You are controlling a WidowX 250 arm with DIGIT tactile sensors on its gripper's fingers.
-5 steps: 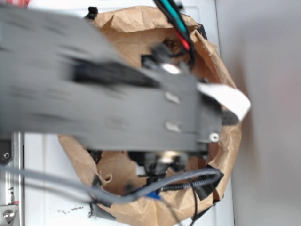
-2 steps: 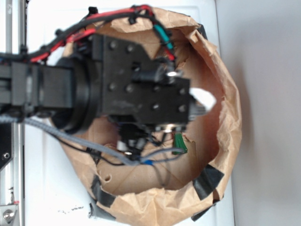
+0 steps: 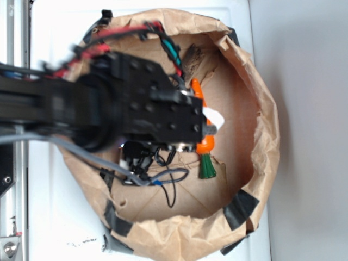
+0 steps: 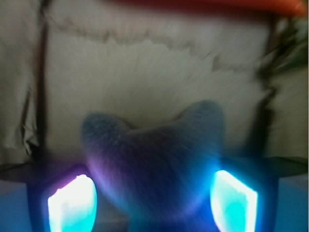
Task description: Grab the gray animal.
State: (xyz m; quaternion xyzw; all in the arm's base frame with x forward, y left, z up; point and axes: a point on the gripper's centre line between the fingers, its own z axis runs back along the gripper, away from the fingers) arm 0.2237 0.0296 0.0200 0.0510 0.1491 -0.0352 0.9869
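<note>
In the wrist view the gray animal (image 4: 153,145), a soft gray plush with two ear-like flaps pointing up, lies on the brown paper floor between my two glowing fingers. My gripper (image 4: 152,186) is open, with one jaw on each side of the toy and close to it. In the exterior view my gripper (image 3: 171,117) points down inside the paper bag and hides the toy. The picture is blurred, so I cannot tell whether the pads touch the plush.
The orange carrot (image 3: 205,142) with a green stem (image 3: 207,166) lies just right of my wrist; it shows as an orange strip (image 4: 231,5) at the top of the wrist view. The crumpled brown bag wall (image 3: 266,136) rings everything. Loose cables (image 3: 163,179) hang below the arm.
The arm has dropped lower into the bag and shifted left, uncovering the carrot on its right side.
</note>
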